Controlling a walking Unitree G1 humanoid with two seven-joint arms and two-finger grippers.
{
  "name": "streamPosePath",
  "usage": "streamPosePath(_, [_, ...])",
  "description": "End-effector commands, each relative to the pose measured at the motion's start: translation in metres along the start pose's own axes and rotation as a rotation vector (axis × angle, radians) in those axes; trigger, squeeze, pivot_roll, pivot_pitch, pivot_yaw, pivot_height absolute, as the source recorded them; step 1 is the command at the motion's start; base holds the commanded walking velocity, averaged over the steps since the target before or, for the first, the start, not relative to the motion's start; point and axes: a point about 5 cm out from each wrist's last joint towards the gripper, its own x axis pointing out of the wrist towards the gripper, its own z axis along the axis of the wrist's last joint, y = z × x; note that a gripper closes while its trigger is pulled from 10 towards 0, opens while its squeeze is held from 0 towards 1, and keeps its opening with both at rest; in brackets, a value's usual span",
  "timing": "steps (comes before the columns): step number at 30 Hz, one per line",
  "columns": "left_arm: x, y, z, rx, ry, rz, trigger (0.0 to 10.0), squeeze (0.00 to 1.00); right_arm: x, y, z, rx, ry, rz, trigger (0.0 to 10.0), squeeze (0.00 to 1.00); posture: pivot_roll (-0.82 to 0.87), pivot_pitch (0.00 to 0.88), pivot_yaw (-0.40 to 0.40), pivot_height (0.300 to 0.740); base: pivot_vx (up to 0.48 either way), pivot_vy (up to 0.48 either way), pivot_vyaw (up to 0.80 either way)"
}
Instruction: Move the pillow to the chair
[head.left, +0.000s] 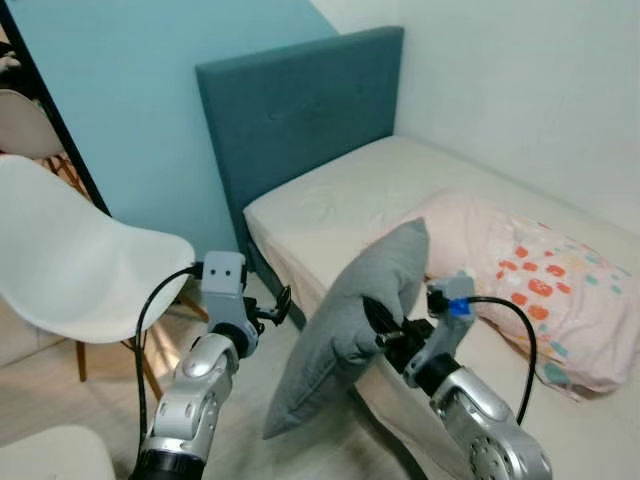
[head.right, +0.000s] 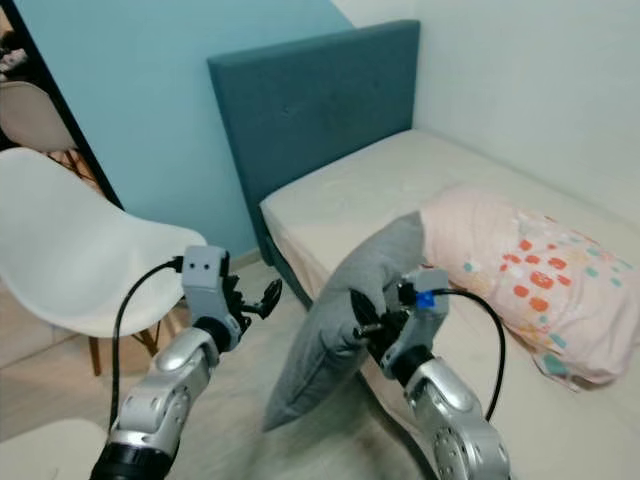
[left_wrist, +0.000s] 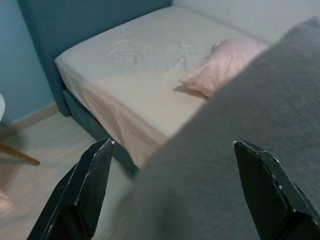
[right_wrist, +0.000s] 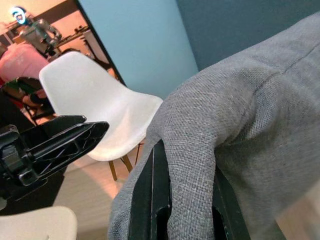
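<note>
- The right claw (head.left: 385, 325) pinches the grey pillow (head.left: 345, 325) by one fold. The pillow hangs in the air beside the bed (head.left: 350, 205).
- The left claw (head.left: 278, 305) is spread wide, just beside the pillow, holding nothing.
- The white chair (head.left: 70, 265) is off to the left.
- The grip is small, so I think the pillow could slip and drop on the floor (head.left: 240, 430).

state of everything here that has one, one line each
grey pillow: lifted off the bed, hanging tilted, pinched by the right claw
right claw: shut on the grey pillow
left claw: open, holding nothing, beside the pillow
pink pillow: lying flat on the bed
white chair: upright, seat bare
bed: sheet on, slightly wrinkled
</note>
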Motion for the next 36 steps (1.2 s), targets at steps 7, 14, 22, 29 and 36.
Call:
streamPosePath(7, [-0.002, -0.001, -0.004, -0.065, -0.012, -0.013, 10.0, 0.00, 0.001, -0.002, 0.009, -0.003, -0.074, 0.009, 10.0, 0.00, -0.09, 0.000, 0.017, 0.735, 0.000, 0.000, 0.68])
streamPosePath(14, [0.000, 0.001, -0.003, -0.055, -0.019, -0.023, 10.0, 0.00, 0.001, -0.002, 0.013, 0.026, -0.096, 0.012, 10.0, 0.00, -0.09, 0.000, 0.020, 0.735, 0.000, 0.000, 0.65])
streamPosePath(22, [0.005, -0.001, 0.002, -0.071, -0.038, -0.046, 10.0, 0.00, 0.011, -0.004, 0.017, 0.024, -0.113, 0.010, 10.0, 0.00, -0.08, 0.000, 0.028, 0.735, 0.067, 0.000, 0.49])
streamPosePath(29, [0.010, -0.005, 0.002, -0.073, -0.031, -0.067, 10.0, 0.00, 0.011, -0.013, 0.016, 0.036, -0.099, -0.041, 10.0, 0.00, -0.09, 0.000, 0.026, 0.735, 0.458, 0.000, 0.00])
streamPosePath(36, [0.008, -0.003, 0.002, -0.077, -0.033, -0.065, 10.0, 0.00, 0.011, -0.013, 0.017, 0.039, -0.101, -0.042, 10.0, 0.00, -0.09, 0.000, 0.019, 0.735, 0.480, 0.000, 0.00])
